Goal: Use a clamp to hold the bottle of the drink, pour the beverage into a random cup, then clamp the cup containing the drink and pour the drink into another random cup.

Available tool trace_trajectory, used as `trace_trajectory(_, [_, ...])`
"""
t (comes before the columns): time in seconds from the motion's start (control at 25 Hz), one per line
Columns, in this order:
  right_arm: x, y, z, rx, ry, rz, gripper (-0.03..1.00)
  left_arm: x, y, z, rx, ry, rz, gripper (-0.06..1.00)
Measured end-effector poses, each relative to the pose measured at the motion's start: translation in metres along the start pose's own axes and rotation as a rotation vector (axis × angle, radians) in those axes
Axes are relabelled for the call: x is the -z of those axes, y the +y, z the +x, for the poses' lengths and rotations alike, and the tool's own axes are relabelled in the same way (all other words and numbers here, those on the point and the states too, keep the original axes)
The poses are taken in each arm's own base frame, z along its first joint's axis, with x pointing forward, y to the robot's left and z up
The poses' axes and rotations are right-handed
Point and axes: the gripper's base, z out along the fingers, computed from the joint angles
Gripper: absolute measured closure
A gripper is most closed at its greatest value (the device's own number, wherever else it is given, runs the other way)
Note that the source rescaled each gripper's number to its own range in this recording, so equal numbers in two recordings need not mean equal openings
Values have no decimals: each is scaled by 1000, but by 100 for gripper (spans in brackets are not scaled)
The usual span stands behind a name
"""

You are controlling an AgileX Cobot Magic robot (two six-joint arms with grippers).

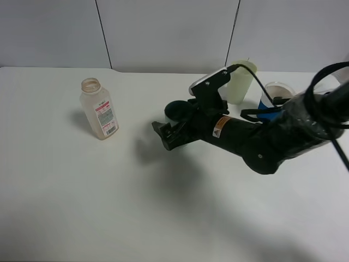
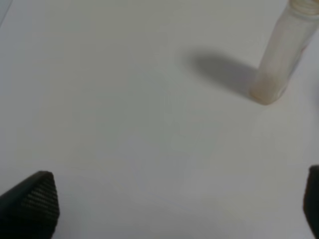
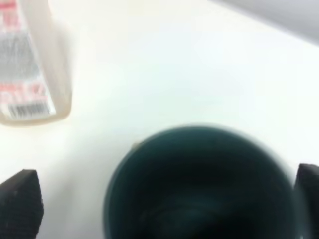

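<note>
We see a white tabletop (image 1: 109, 207), bare across the lower part of the overhead frame. Right arm (image 1: 272, 139) comes in from the right edge toward frame center. Right gripper (image 1: 173, 131) sits low at center, jaws wide, one tip on each side of the teal cup (image 1: 177, 111). In the right wrist view the two dark tips sit at the lower corners with the cup's open mouth (image 3: 199, 184) between them, a gap on the left side only, so nothing is clamped. The cup's inside looks dark; we cannot tell if any drink is in it.

Left gripper (image 2: 174, 209) shows only in its own wrist view: two black tips at the lower corners, jaws wide, holding nothing, bare tabletop between them.

The bottle (image 1: 99, 109) stands upright at left-center of the overhead frame, uncapped, label facing us, well apart from the cup.

Further back, upper right: a pale yellow-green cup (image 1: 240, 82) just behind the arm, and a blue-banded cup (image 1: 272, 98) beside it, partly hidden by the arm and cables.
</note>
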Motion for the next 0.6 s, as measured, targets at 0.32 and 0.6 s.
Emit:
trace_trajectory(0.32, [44,-13,-50,138,-88,83,-3,0,0,0,0,0,0,-5])
trace_trajectory(0.6, [75,-44,-88,118,-211,193,-3,0,0,0,0,0,0,-5])
